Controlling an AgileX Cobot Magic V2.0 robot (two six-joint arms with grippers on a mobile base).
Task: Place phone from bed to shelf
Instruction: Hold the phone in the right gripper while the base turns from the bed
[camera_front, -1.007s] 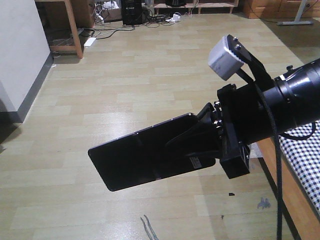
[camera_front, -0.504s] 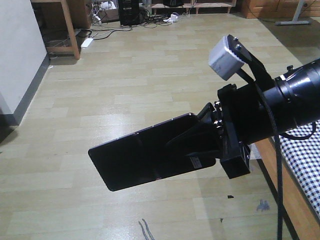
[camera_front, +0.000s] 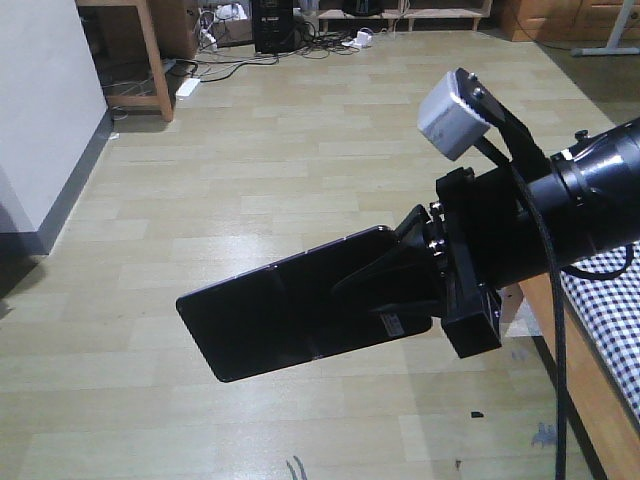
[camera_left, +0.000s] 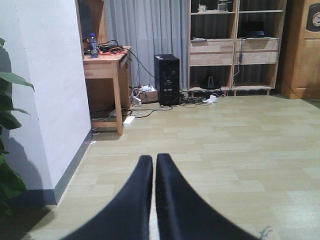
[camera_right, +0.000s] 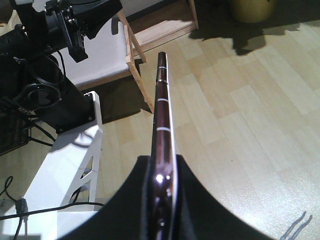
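My right gripper (camera_front: 388, 285) is shut on the phone (camera_front: 290, 315), a slim black slab held steeply tilted in the air above the floor, sticking out to the left. In the right wrist view the phone (camera_right: 163, 110) shows edge-on, its glossy rim clamped between both fingers of the right gripper (camera_right: 163, 165). The bed (camera_front: 612, 318), with its gingham cover and wooden side, lies at the right edge behind the arm. The pale-wood shelf (camera_left: 232, 50) stands against the far wall. My left gripper (camera_left: 154, 160) is shut with nothing in it, pointing across the floor.
A wooden desk (camera_left: 107, 65) with a bottle stands by the white wall (camera_left: 50, 90), a black computer tower (camera_left: 167, 79) and tangled cables beside it. A plant (camera_left: 10, 150) is at the left. The white base frame (camera_right: 65, 170) and left arm (camera_right: 50, 30) lie left of the phone.
The arm and phone keep the same pose in the front view. The floor and furniture behind have shifted, with the floor marks sliding down and right.
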